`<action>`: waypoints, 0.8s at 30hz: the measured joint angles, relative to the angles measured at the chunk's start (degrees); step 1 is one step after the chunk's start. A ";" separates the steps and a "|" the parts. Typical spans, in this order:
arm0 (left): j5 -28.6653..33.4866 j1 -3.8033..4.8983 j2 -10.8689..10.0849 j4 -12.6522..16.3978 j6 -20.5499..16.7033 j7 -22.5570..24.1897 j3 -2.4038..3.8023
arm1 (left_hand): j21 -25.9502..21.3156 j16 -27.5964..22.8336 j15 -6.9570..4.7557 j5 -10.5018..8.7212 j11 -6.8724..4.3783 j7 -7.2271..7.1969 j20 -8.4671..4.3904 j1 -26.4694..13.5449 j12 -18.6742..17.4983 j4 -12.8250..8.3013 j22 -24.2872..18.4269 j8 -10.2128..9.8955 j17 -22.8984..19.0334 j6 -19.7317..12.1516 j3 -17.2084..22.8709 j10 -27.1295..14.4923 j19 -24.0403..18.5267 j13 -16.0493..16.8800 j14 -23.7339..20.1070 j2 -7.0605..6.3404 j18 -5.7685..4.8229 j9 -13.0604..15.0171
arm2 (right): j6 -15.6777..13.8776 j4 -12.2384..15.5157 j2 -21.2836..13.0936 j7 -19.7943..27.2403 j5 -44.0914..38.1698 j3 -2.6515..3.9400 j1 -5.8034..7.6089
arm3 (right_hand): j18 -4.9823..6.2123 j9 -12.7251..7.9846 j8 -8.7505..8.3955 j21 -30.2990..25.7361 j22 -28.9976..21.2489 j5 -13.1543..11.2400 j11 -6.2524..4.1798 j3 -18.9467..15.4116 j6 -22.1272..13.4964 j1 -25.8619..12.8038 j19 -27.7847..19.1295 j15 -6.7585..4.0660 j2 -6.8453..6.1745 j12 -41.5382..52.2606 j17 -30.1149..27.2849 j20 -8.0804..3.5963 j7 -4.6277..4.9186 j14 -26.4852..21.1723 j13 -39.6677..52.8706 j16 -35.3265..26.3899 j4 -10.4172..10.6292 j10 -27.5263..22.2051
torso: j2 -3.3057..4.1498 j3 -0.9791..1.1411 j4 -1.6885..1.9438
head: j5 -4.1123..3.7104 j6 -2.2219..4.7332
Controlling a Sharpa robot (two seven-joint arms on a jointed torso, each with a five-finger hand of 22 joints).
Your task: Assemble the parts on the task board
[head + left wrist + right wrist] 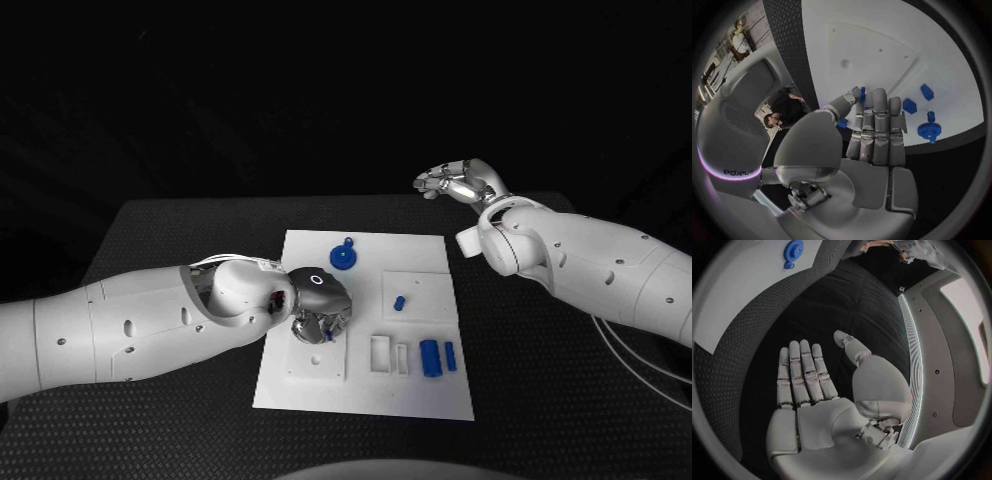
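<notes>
The white task board [325, 385] lies mid-table. My left hand [320, 308] hovers over its left half, and the left wrist view shows a small blue part [862, 93] pinched between thumb and fingers [879, 125]. A blue gear [343, 257] stands near the board's far edge, also seen as the gear [929, 130] and the gear [792, 250]. A short blue peg [400, 301] sits on the raised right plate. Two longer blue pieces [430, 357] lie near the front right. My right hand [462, 183] is raised beyond the board's far right corner, with its fingers [801, 372] straight and the palm bare.
Two white slotted blocks [389, 354] stand beside the long blue pieces. The left plate [873, 50] has small holes. Black table [173, 240] surrounds the board on all sides. My right forearm [577, 255] reaches over the table's right side.
</notes>
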 measured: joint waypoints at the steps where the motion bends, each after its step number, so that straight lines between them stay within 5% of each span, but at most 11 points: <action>1: -0.03 -0.03 0.00 -0.01 0.00 -0.02 0.00 | 0.00 0.00 0.00 -0.05 0.00 0.00 0.00 0.00 0.00 0.00 0.00 0.00 0.00 0.00 0.00 0.00 0.00 0.00 0.00 0.00 0.00 0.00 | 0.01 0.01 -0.01 0.00 0.00 0.00 0.00 | 0.00 0.00 0.00 0.00 0.00 0.00 0.00 0.00 0.00 0.00 0.00 0.02 0.00 0.00 0.00 0.00 0.00 0.02 0.00 0.00 0.00 0.00 | -0.01 0.00 -0.01 | -0.01 -0.01; 24: -0.81 -0.21 0.26 -0.30 -0.10 -0.29 0.01 | 0.00 -0.22 0.09 -0.10 -0.18 -0.01 0.01 0.07 -0.17 -0.07 0.09 -0.19 0.10 -0.19 -0.08 0.11 0.00 -0.04 -0.08 -0.06 0.00 -0.03 | 0.04 -0.04 0.23 -0.03 -0.03 0.00 0.00 | 0.00 -0.05 -0.01 -0.21 0.00 0.00 0.00 0.00 0.01 0.00 0.00 0.15 0.00 0.00 -0.05 0.00 0.00 0.25 0.01 -0.23 0.00 0.00 | -0.03 0.00 -0.01 | -0.20 0.02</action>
